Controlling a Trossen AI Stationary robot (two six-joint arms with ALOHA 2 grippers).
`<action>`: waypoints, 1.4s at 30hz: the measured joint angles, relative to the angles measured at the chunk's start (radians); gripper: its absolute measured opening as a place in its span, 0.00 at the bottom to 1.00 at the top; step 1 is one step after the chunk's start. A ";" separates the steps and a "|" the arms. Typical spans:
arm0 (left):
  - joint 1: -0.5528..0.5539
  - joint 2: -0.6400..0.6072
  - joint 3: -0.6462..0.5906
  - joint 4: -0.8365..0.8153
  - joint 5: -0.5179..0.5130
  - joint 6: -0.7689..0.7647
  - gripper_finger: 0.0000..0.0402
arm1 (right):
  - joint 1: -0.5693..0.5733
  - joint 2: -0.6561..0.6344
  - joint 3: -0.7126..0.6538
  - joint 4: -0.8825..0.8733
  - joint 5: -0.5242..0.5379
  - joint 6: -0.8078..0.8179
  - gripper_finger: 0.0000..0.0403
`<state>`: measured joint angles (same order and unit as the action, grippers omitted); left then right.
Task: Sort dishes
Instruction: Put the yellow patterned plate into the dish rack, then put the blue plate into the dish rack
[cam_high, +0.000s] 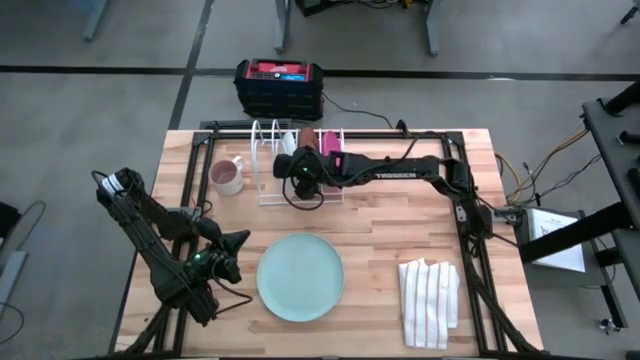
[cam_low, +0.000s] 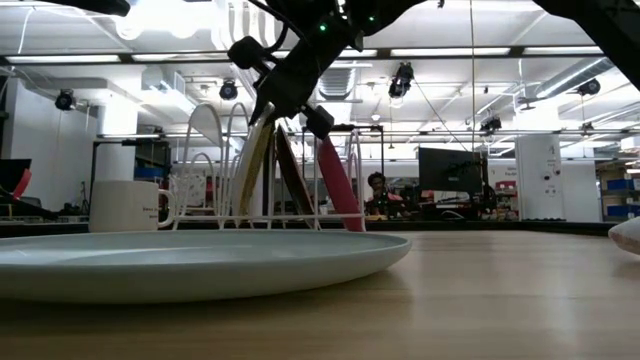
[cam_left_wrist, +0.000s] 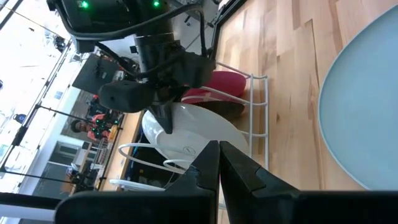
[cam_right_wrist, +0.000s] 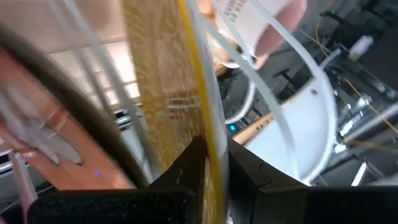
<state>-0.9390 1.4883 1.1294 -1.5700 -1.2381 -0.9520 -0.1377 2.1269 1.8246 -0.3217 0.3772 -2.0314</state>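
The yellow speckled plate (cam_right_wrist: 163, 87) is gripped by its rim in the right end effector (cam_high: 300, 172), standing on edge in the white wire rack (cam_high: 270, 165) at the counter's far side, between the rack's wires, while the closed left end effector (cam_high: 232, 252) is kept near the teal plate (cam_high: 300, 277).

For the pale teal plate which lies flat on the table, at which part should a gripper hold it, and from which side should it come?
Probably the rim. The pale teal plate lies flat on the table, and in the low view its edge curves up off the wood. One finger could go under, one over. The left gripper, shut beside it, is nearest, so approaching low from that side looks best.
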 joint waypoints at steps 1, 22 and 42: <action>0.000 0.000 0.000 0.000 0.000 0.000 0.00 | 0.002 0.000 0.000 0.011 0.001 0.014 0.09; 0.000 0.000 0.000 0.003 0.000 0.000 0.00 | 0.010 -0.007 0.001 0.026 0.018 0.063 0.28; 0.000 0.000 0.000 0.003 0.000 0.000 0.00 | 0.031 -0.050 0.001 0.064 0.054 0.125 0.25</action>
<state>-0.9386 1.4887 1.1290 -1.5669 -1.2377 -0.9524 -0.1066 2.0765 1.8256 -0.2582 0.4309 -1.9066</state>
